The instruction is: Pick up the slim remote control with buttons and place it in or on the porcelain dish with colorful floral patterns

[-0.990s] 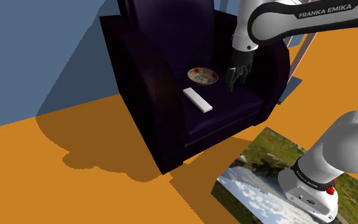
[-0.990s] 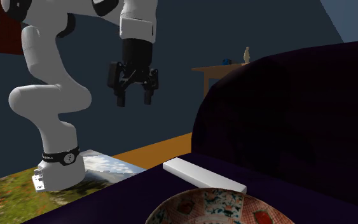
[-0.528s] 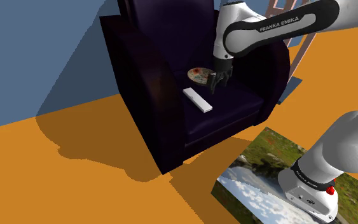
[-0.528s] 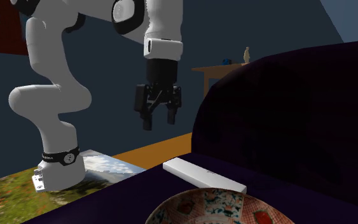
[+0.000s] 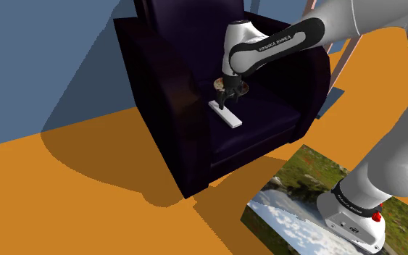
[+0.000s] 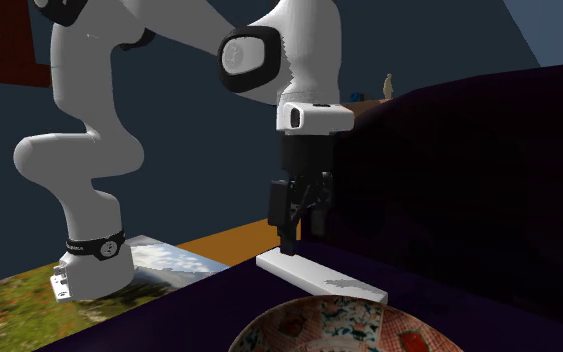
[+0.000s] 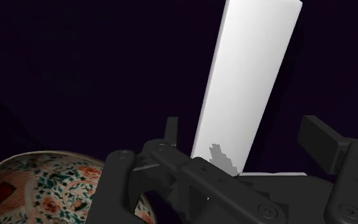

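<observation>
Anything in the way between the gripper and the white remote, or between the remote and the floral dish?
Nothing visible. The black two-finger gripper hangs open just above the plain white slim remote on the dark armchair seat, and the round floral-patterned dish lies beside it, only bare seat between.

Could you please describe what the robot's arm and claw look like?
The arm is white with rounded links and dark joints; a dark band bears white FRANKA EMIKA lettering. A small red spot sits near its base. The claw is all black, with two fingers.
</observation>
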{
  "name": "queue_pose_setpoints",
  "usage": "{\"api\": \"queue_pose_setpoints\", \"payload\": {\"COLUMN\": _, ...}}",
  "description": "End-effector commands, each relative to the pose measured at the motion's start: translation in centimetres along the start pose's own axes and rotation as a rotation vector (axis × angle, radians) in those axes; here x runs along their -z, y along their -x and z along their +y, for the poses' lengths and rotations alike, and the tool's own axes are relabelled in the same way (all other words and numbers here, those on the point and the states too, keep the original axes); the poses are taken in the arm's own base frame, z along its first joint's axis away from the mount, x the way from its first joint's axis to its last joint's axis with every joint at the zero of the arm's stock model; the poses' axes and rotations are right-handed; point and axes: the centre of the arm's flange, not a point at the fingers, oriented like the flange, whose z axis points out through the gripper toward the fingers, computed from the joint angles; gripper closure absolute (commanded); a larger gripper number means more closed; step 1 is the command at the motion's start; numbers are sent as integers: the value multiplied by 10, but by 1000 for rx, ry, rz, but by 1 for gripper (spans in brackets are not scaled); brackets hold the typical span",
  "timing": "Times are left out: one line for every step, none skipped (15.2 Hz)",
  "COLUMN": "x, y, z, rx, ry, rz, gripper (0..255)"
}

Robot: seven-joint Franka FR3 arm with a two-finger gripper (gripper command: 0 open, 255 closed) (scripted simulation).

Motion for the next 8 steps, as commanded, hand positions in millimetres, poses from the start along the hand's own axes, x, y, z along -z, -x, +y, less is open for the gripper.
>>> {"api": "queue_pose_setpoints", "payload": {"x": -9, "y": -17, "z": -3, "rx": -2, "ry": -3, "rz": 9, "gripper": 0}}
{"api": "queue_pose_setpoints", "payload": {"x": -14, "y": -17, "z": -3, "rx": -2, "ry": -3, "rz": 9, "gripper": 0}}
{"api": "queue_pose_setpoints", "payload": {"x": -20, "y": -17, "z": -3, "rx": -2, "ry": -3, "rz": 9, "gripper": 0}}
{"api": "queue_pose_setpoints", "payload": {"x": -25, "y": -18, "z": -3, "rx": -2, "ry": -3, "rz": 9, "gripper": 0}}
{"api": "queue_pose_setpoints", "payload": {"x": -30, "y": -18, "z": -3, "rx": -2, "ry": -3, "rz": 9, "gripper": 0}}
{"api": "queue_pose_setpoints", "payload": {"x": -35, "y": -18, "z": -3, "rx": -2, "ry": -3, "rz": 9, "gripper": 0}}
{"api": "queue_pose_setpoints", "payload": {"x": -41, "y": -18, "z": -3, "rx": -2, "ry": -3, "rz": 9, "gripper": 0}}
{"api": "queue_pose_setpoints", "payload": {"x": -46, "y": -18, "z": -3, "rx": -2, "ry": -3, "rz": 9, "gripper": 0}}
